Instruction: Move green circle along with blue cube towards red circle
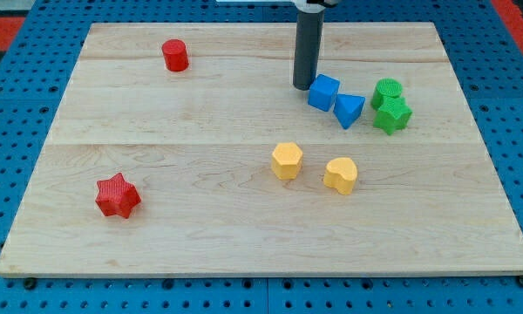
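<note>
Camera view shows my tip (303,85) resting on the table (244,244), just beside the blue cube (323,92) on its left, touching it or nearly so. No jaws exist on this rig, only the rod, so nothing is grasped or released.

To the right of the blue cube, touching its corner, sits a blue triangle (349,110). Further right is the green circle (387,90), with a green star (392,115) pressed against its lower edge. The red circle (175,55) stands well apart, near the view's top left.

By my judgement the task has barely begun: both blocks remain far from the red circle, and my tip is on the wrong side, between the cube and the goal. The next move calls for circling round to the right of the green circle, then pushing leftward so the circle gathers the cube on the way. The blue triangle and green star may get dragged along or deflect the push.

A yellow hexagon (287,160), a yellow heart (341,174) and a red star (117,195) lie lower down, clear of the path.

No brands, labels or writing can be read anywhere.
</note>
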Controlling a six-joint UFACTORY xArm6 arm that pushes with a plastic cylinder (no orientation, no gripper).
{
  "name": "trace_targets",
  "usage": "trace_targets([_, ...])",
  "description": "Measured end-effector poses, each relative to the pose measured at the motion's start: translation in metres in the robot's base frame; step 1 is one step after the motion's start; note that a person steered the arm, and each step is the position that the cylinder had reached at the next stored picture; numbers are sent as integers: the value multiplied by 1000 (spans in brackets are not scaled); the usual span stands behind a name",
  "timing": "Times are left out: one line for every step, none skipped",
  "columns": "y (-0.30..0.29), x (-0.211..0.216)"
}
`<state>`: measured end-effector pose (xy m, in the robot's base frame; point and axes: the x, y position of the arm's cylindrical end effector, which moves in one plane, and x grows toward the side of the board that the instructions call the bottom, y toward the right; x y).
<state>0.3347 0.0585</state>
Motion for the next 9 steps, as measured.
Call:
trace_targets([0,0])
trace_targets([-6,-6])
trace_targets([16,-29])
trace_targets([89,-43])
trace_targets([173,-38])
trace_targets([209,-4])
trace_targets([208,21])
trace_targets([154,24])
trace_targets([107,26])
